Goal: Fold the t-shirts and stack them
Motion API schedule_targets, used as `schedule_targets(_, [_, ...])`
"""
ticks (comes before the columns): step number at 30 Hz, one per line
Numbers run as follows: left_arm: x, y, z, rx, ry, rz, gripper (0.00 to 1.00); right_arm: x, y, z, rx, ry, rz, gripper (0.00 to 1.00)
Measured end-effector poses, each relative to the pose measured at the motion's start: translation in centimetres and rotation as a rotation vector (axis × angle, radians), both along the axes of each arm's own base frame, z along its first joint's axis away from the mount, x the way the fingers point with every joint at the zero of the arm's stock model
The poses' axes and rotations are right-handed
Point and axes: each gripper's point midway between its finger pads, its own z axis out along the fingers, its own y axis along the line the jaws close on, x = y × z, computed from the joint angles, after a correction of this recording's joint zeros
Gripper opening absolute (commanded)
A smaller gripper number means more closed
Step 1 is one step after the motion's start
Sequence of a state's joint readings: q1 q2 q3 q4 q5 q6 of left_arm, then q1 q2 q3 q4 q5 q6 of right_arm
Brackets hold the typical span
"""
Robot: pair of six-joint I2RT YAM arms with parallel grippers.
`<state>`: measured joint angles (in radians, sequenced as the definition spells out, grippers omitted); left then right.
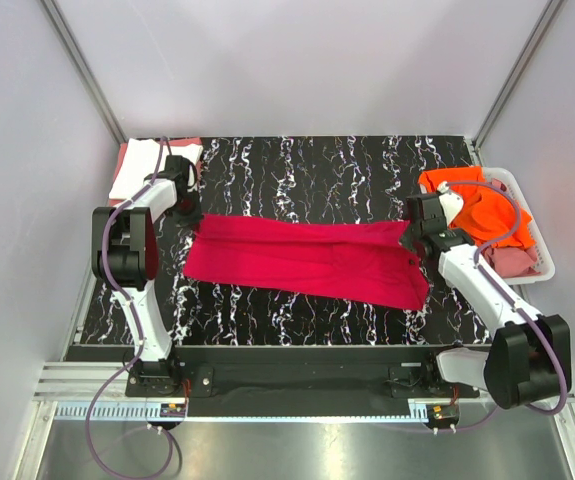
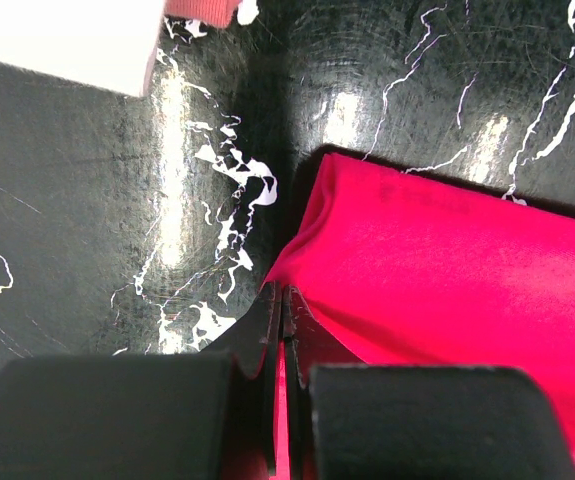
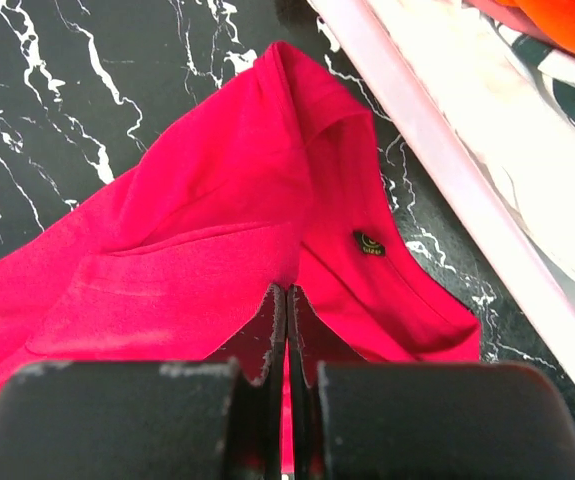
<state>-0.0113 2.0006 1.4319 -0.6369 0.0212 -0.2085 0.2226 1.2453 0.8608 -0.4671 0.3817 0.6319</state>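
A crimson-red t-shirt (image 1: pixel 307 262) lies stretched across the black marbled table, folded lengthwise into a long band. My left gripper (image 1: pixel 185 212) is shut on its far left corner; in the left wrist view the red cloth (image 2: pixel 447 270) is pinched between the fingertips (image 2: pixel 267 312). My right gripper (image 1: pixel 414 240) is shut on the far right corner, where the red cloth (image 3: pixel 217 220) with its small dark label (image 3: pixel 368 243) bunches at the fingertips (image 3: pixel 273 308). Orange (image 1: pixel 477 205) and salmon-pink (image 1: pixel 515 260) t-shirts lie in the basket. A white t-shirt (image 1: pixel 145 168) lies folded at the far left.
The white perforated basket (image 1: pixel 547 265) stands at the table's right edge, close to my right arm; its rim (image 3: pixel 447 190) runs just right of the red cloth. The folded pile at the far left has a pink edge (image 2: pixel 199 10) under the white one (image 2: pixel 67 40).
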Motion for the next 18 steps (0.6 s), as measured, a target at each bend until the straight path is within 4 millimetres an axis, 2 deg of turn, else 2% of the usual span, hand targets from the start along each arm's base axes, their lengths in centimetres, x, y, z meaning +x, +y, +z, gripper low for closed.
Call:
schedule_targets(4, [0.0,0.0,0.0,0.001,0.000,0.000,0.00,-1.0,0.0,-0.3,0.015,0.010,-0.002,0.00])
schedule_targets(13, [0.1,0.0,-0.2,0.003,0.001,0.000,0.00,-4.9,0.1,-5.1,0.054,0.145,-0.022,0.00])
schedule_targets(18, [0.1,0.1,-0.2,0.004,0.001,-0.001,0.01,-5.9,-0.1,-6.1,0.061,0.179,-0.044,0.00])
